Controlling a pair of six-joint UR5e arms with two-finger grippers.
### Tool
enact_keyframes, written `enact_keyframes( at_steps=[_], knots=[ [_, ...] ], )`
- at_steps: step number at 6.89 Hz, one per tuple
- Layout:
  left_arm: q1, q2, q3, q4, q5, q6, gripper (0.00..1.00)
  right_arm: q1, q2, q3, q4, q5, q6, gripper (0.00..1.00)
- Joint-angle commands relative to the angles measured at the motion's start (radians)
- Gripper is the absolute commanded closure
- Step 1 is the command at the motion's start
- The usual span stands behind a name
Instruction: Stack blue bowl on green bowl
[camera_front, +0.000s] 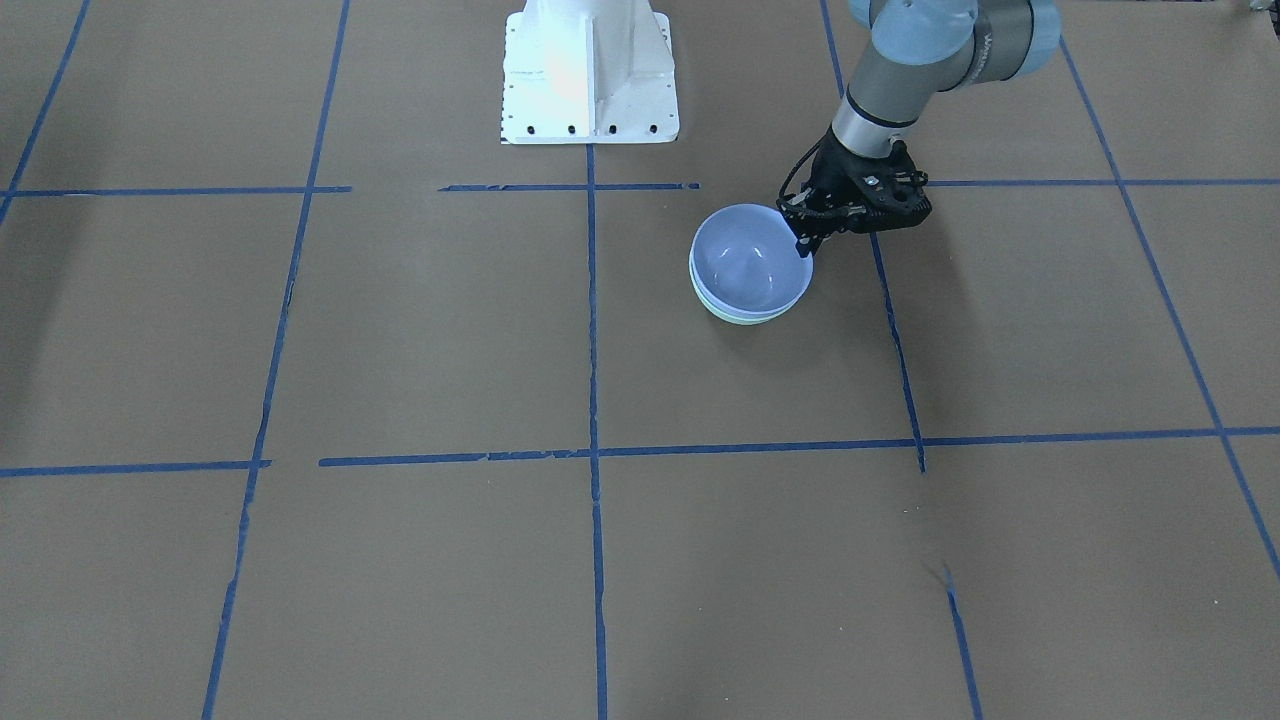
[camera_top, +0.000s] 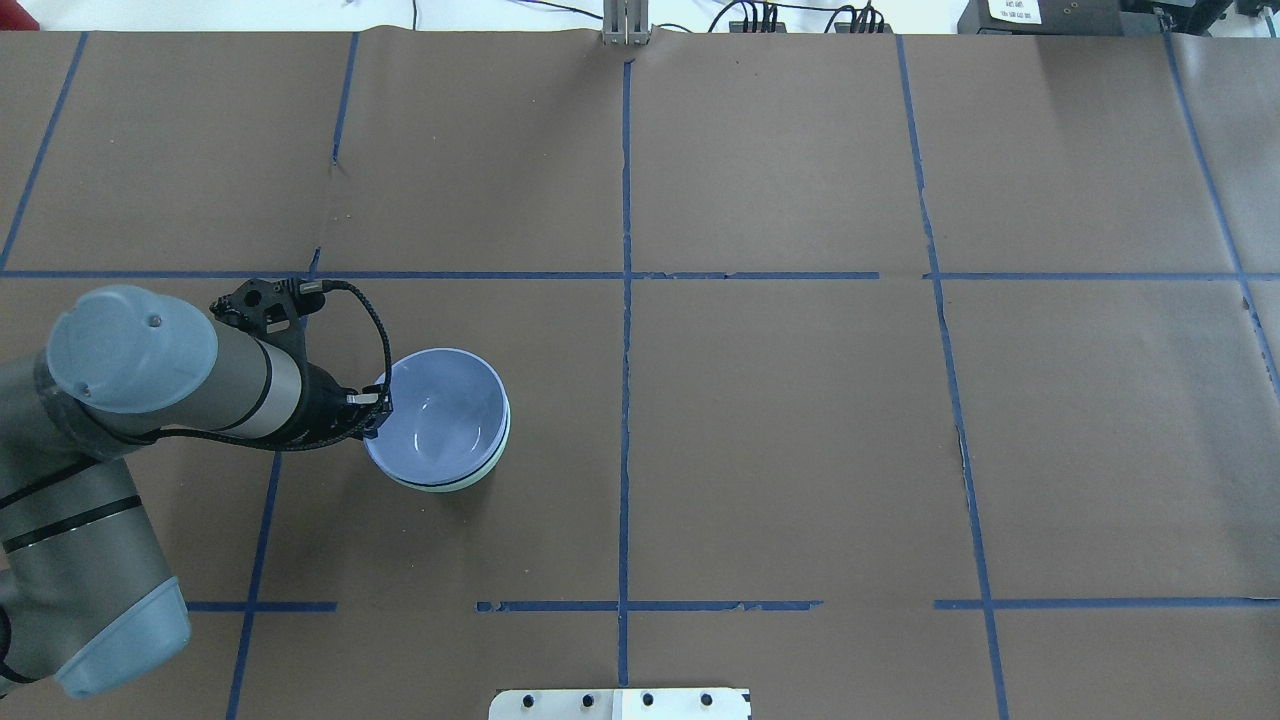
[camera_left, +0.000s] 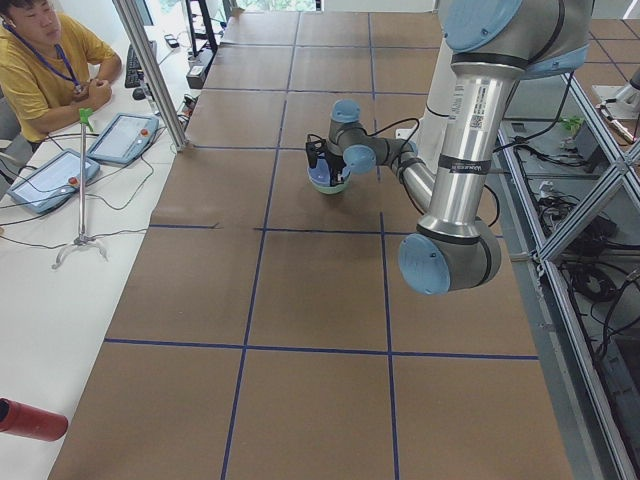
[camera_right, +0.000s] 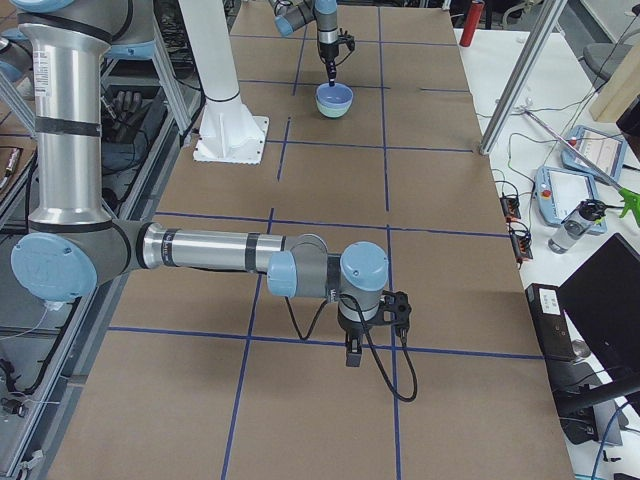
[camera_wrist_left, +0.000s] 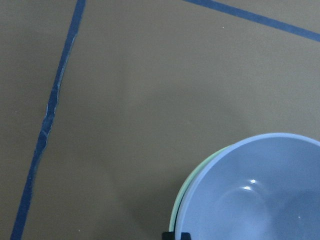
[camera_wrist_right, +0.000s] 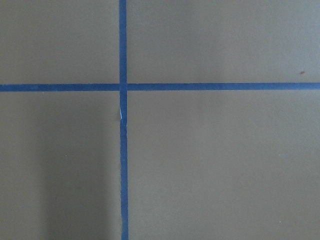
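The blue bowl (camera_front: 750, 262) sits nested inside the green bowl (camera_front: 745, 318), both upright on the brown table on my left side. Only a thin mint edge of the green bowl (camera_top: 497, 455) shows under the blue bowl (camera_top: 440, 415). My left gripper (camera_front: 805, 240) is at the blue bowl's rim on the side nearest my arm, jaws narrow and pinched on that rim. In the left wrist view the fingertips (camera_wrist_left: 176, 235) sit at the rims of the blue bowl (camera_wrist_left: 260, 200) and the green bowl (camera_wrist_left: 192, 182). My right gripper (camera_right: 352, 358) hangs low over bare table far from the bowls; it is wide open.
The brown paper table (camera_top: 780, 430) carries a grid of blue tape lines (camera_top: 625, 300). My white base (camera_front: 590, 75) stands behind the bowls. A person (camera_left: 45, 70) sits at a side desk with tablets beyond the table edge.
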Motion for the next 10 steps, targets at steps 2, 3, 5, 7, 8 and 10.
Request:
enact_keyframes(
  at_steps=[2,3,5,7,8,10],
  knots=[
    [-0.004,-0.004,-0.004,0.001,0.001,-0.003,0.01,0.0,0.0,0.0,0.0,0.0,0.0,0.0],
    [-0.016,0.006,-0.033,0.001,-0.003,-0.003,0.0,0.0,0.0,0.0,-0.002,0.0,0.0,0.0],
    [-0.082,0.044,-0.065,0.001,-0.019,0.087,0.0,0.0,0.0,0.0,-0.002,0.002,0.0,0.0],
    [-0.284,0.122,-0.067,0.001,-0.185,0.423,0.0,0.0,0.0,0.0,0.0,0.0,0.0,0.0],
    [-0.42,0.192,-0.064,0.006,-0.272,0.654,0.0,0.0,0.0,0.0,0.0,0.0,0.0,0.0],
    [-0.595,0.306,-0.049,0.103,-0.293,1.081,0.0,0.0,0.0,0.0,0.0,0.0,0.0,0.0]
  ],
)
